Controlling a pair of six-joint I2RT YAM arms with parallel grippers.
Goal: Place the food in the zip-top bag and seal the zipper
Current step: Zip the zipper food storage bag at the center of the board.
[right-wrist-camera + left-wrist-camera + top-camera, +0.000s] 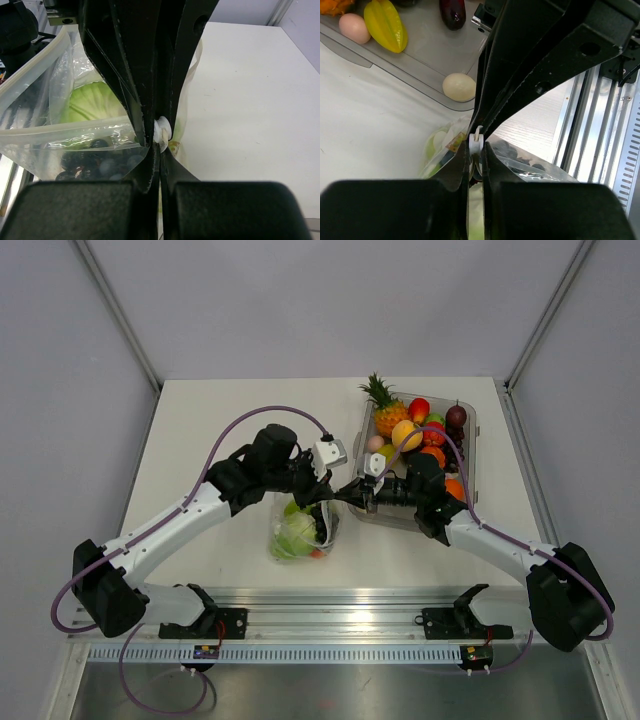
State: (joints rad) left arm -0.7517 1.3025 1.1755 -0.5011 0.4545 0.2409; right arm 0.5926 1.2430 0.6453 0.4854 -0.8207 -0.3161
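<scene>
Here the bag [298, 536] lies on the table [220, 430] between the arms, with a cabbage [92, 102] and dark grapes [95, 162] inside it. The left pincer [476, 147] and right pincer [159, 145] meet tip to tip at its mouth, both pinched narrow on the zipper [60, 129] beside a small white tab [162, 131]. Other fruit [420, 425] sits in the clear tray [472, 425] just right of the bag.
</scene>
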